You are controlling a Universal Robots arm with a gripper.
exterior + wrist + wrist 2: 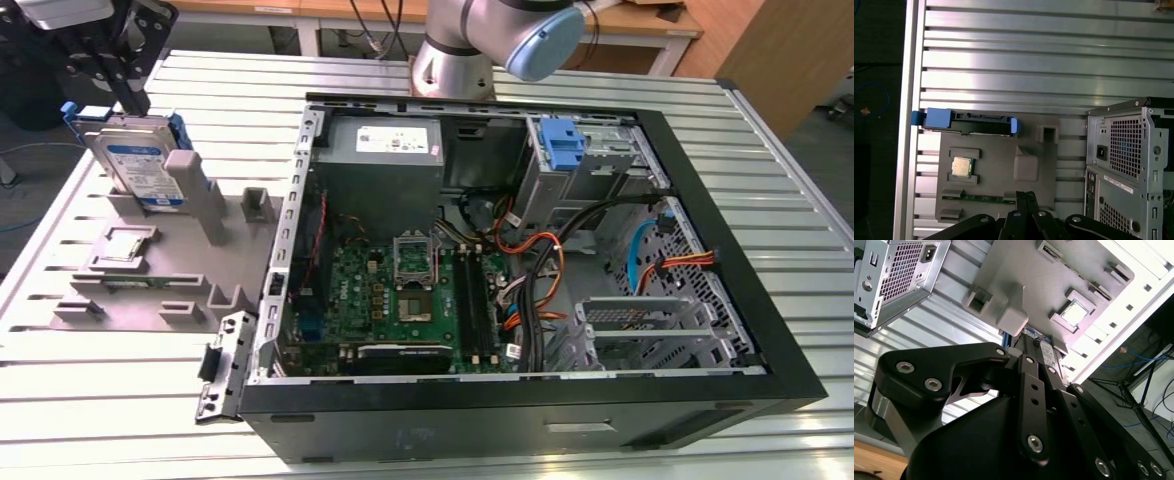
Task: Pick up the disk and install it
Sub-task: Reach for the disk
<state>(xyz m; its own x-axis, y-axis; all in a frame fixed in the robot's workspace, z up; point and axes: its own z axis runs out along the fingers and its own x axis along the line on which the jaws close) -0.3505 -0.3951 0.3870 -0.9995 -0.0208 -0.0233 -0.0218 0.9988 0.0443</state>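
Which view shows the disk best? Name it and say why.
The exterior view: the disk stands upright in the grey fixture, label facing out. The first wrist view shows its edge; the second wrist view, a sliver.

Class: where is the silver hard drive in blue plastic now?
The disk stands upright in the grey fixture, exterior view's left, beside the black computer case.

Disk (140,165) on fixture (134,290) beside case (534,402)

Cannot see lower edge of the disk (138,165) behind the grey fixture (147,290), nor top of the gripper (134,100), cropped above that fixture.
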